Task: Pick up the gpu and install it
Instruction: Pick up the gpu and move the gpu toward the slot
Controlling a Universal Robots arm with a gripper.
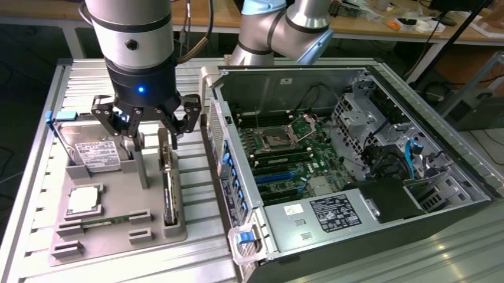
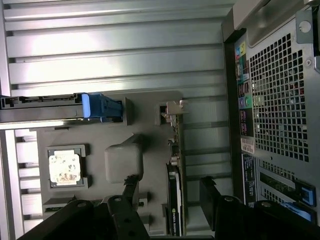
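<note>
The end effector [image 2: 170,200] sits closest to the wrist camera, its two dark fingers [image 2: 127,200] spread wide and empty, one on each side of the gpu [image 2: 173,195]. A sliver of open space shows between each finger and the card, so nothing is grasped. The gpu stands on its long edge in a slot of the grey fixture tray [image 1: 118,194], along the side of the tray towards the exterior view's right. That puts it just beside the open computer case [image 1: 260,247] but apart from it. Its long axis runs near to far, roughly parallel to the case's side wall. The end effector hangs over the far end of the card, not its middle, so most of the gpu's length stretches from the fingers towards the near edge of the counter [image 1: 200,256]. The line between the fingers crosses the card's thin dimension, which looks like the right orientation for closing on its two flat faces. Farther to the exterior view's left on the same tray are the hard drive [image 1: 98,154], propped upright, and a processor [image 1: 82,200] lying flat. The motherboard [image 1: 284,153] inside the case lies to the exterior view's right of the card.
</note>
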